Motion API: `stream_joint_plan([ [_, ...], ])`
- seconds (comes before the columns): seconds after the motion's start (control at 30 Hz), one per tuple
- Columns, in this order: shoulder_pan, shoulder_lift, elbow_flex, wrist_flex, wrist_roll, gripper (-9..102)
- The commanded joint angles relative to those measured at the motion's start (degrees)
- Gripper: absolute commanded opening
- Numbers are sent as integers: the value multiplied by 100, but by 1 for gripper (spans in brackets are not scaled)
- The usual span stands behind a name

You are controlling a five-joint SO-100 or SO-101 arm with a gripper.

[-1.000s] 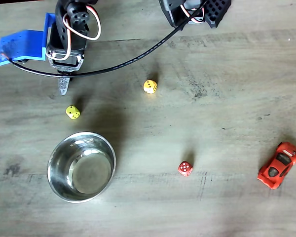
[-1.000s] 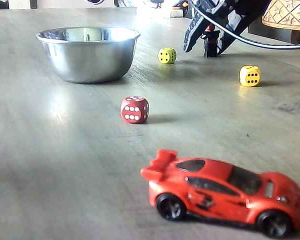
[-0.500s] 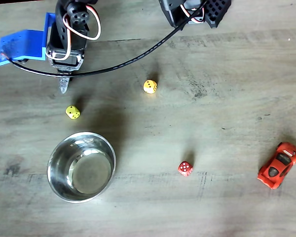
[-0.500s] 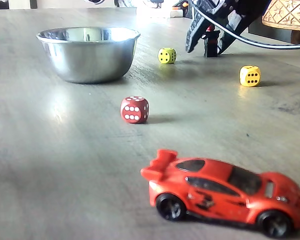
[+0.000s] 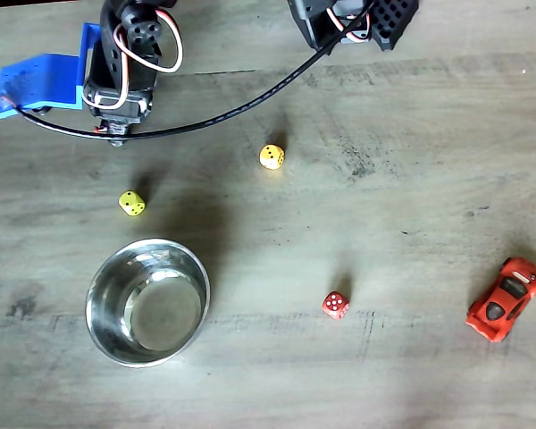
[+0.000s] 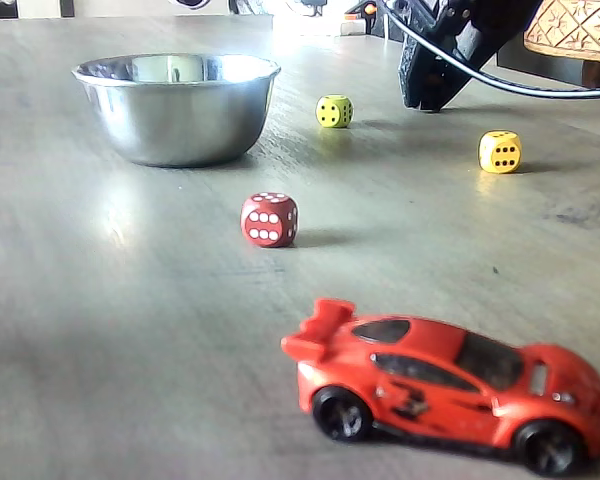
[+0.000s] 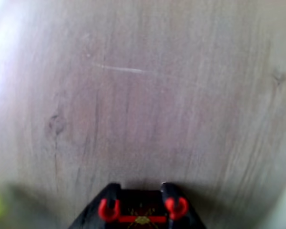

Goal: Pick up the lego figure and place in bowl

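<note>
- Black plastic forms the tool (image 6: 427,97), which in a fixed view reaches down to the bench (image 6: 130,330) behind the bowl (image 6: 177,108), off to the bowl's right.
- Its fingers look drawn together there, though the frames do not let me say for sure, nor whether they grip anything.
- From above, the arm's servo block (image 5: 118,85) covers the tool, so only a small tip (image 5: 117,141) shows, on the far side of the bowl (image 5: 148,302).
- At the bottom edge of the wrist view sits the lego figure (image 7: 142,210), black with red arms, right under the camera on the bench (image 7: 143,95); whether the fingers touch it cannot be told.
- A greenish yellow die (image 5: 131,203) lies between the bowl and the tool.
- Another yellow die (image 5: 271,156) lies farther from the bowl, to the right in the top-down fixed view.
- A red die (image 5: 335,305) rests right of the bowl, well apart from it.
- A red toy car (image 5: 505,298) stands far from the bowl, beyond the red die.
</note>
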Motion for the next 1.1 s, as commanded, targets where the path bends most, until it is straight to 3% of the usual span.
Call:
stream_joint_plan([
  [0.0,-9,114,-272,-70,-62,4],
  [0.63,-53,615,-606,-114,-53,4],
  [1.07,-1608,747,-1345,-114,-53,4],
])
